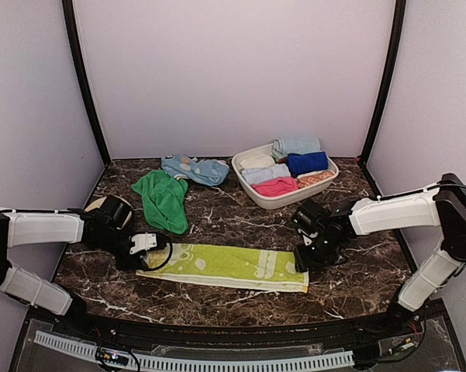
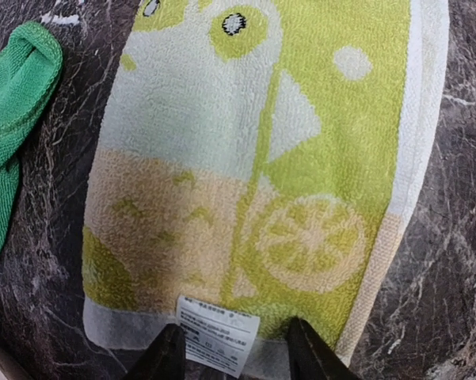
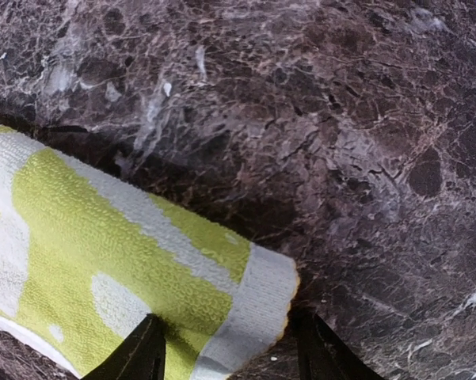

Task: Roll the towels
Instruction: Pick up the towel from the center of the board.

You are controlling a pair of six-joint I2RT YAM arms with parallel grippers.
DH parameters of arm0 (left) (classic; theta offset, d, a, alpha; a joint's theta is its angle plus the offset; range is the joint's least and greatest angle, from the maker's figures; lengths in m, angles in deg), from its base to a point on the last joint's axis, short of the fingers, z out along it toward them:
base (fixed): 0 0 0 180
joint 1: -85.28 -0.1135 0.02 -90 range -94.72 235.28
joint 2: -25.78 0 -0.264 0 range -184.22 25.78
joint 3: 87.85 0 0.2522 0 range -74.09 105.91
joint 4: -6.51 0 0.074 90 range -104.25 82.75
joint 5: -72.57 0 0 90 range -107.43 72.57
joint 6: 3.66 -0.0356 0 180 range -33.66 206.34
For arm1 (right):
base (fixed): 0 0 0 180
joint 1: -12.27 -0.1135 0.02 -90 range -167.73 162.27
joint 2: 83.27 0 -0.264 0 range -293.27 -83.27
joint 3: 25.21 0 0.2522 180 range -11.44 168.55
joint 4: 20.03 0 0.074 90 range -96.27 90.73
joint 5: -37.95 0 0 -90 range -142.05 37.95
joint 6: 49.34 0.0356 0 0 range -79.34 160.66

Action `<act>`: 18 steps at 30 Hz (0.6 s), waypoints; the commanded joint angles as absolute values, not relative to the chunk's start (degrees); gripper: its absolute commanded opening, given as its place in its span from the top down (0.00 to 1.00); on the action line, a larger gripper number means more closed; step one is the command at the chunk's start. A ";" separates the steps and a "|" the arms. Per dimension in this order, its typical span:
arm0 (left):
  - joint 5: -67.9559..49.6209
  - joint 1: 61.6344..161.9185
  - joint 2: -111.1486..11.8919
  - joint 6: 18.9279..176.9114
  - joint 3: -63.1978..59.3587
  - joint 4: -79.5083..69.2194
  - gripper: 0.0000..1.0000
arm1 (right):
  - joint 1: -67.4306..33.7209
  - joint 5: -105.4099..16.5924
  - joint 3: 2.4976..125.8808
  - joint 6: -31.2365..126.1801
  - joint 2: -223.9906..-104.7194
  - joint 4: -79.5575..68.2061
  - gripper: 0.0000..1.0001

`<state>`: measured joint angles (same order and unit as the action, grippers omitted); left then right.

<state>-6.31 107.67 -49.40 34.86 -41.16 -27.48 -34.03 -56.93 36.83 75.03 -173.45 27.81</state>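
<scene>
The pale lime-yellow towel (image 1: 225,266) lies flat as a long strip across the front of the marble table. My left gripper (image 1: 143,252) is at its left end, jaws open, with the towel's hem and white label (image 2: 219,332) between the fingers (image 2: 168,358). My right gripper (image 1: 304,261) is at its right end, jaws open, astride the towel's white-edged corner (image 3: 253,305). The corner lies between the fingertips (image 3: 141,355). The plain green towel (image 1: 164,200) lies crumpled behind the left end. It also shows in the left wrist view (image 2: 16,111).
A white basin (image 1: 265,199) with several rolled towels stands at the back right. A light blue cloth (image 1: 195,168) lies at the back centre. A tan disc (image 1: 108,208) sits by the left arm, near the left wall.
</scene>
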 commanded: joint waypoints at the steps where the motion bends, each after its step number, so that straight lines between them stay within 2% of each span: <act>1: -2.01 107.87 -45.79 32.92 -42.96 -33.04 0.53 | -32.90 -55.50 38.48 73.28 -176.10 25.81 0.42; 4: -1.84 107.89 -45.28 32.77 -42.55 -34.36 0.52 | -32.51 -54.68 39.70 71.94 -177.95 25.63 0.44; 10: -3.70 107.95 -45.58 34.47 -39.33 -37.03 0.51 | -32.36 -49.77 39.85 70.28 -179.60 23.75 0.54; 15: -4.08 106.77 -43.39 34.04 -36.33 -38.64 0.50 | -32.34 -47.72 38.70 71.97 -178.52 22.55 0.86; 18: -4.29 106.12 -42.35 33.27 -35.94 -38.43 0.49 | -32.30 -45.91 38.20 72.63 -177.14 22.38 1.00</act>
<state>-4.33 107.04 -44.66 34.03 -37.55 -36.07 -32.46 -50.60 39.84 71.68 -177.44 23.07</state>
